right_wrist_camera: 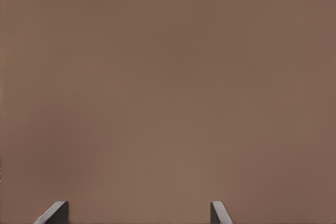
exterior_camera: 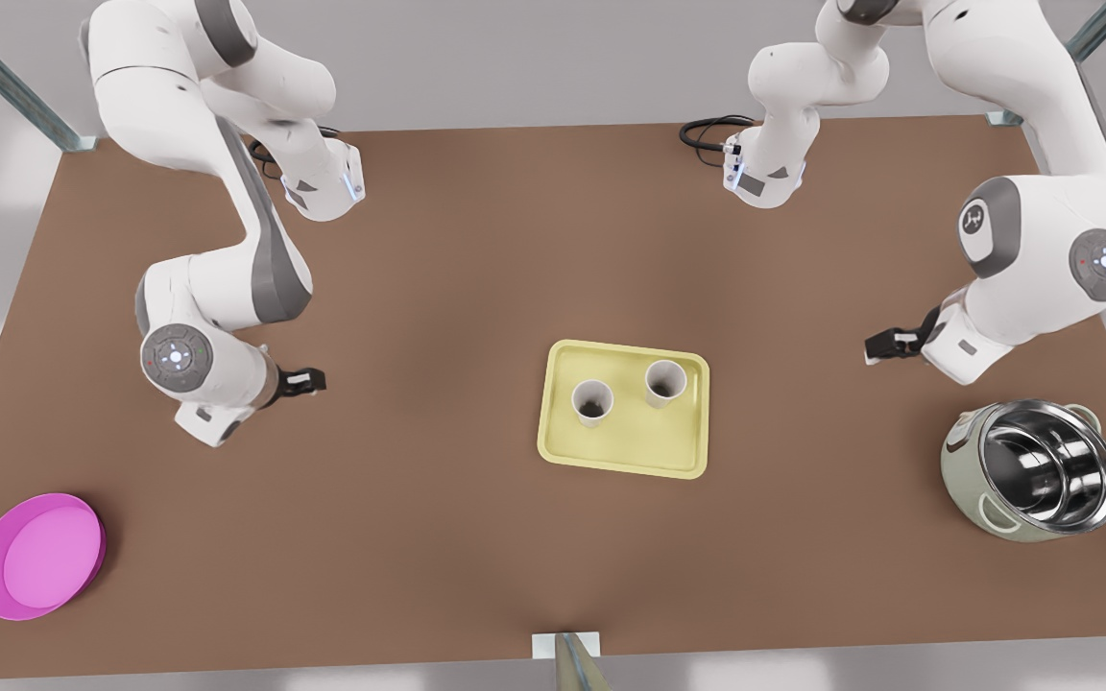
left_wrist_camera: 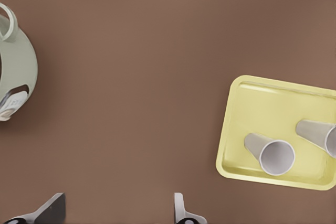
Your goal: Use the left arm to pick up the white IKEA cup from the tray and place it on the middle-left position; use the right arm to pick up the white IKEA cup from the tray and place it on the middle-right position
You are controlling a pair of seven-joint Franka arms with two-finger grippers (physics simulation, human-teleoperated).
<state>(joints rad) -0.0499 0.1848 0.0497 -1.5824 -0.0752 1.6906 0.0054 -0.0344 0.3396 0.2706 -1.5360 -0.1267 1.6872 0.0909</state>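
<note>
Cups stand upright and open-mouthed inside the tray point(exterior_camera: 622, 451), which lies flat on the table point(exterior_camera: 438, 269) a little toward the front view's right of centre. The first cup point(exterior_camera: 665, 381) is close to the tray's far rim in the front view; the second cup point(exterior_camera: 592, 400) is beside it toward the front view's left, apart from it and nearer the tray's middle. The left gripper point(exterior_camera: 884, 344) belongs to the arm on the front view's right, since its wrist view takes in the pot point(left_wrist_camera: 16, 77) and the tray point(left_wrist_camera: 247, 129). It hangs over bare table between the tray and the pot, well apart from both cups, with its fingers spread wide and holding nothing; the left wrist view shows the left gripper point(left_wrist_camera: 119, 196) over brown tabletop, the first cup point(left_wrist_camera: 275, 156) nearer to it and the second cup point(left_wrist_camera: 320, 135) cut by the frame edge. The right gripper point(exterior_camera: 308, 381) is on the front view's left, well away from the tray, and in its wrist view the right gripper point(right_wrist_camera: 139, 203) is likewise released, its two fingers far apart above plain table. The pot point(exterior_camera: 1033, 470) stands near the front view's right edge, and a bowl point(exterior_camera: 39, 557) sits at the lower left corner of the front view.
</note>
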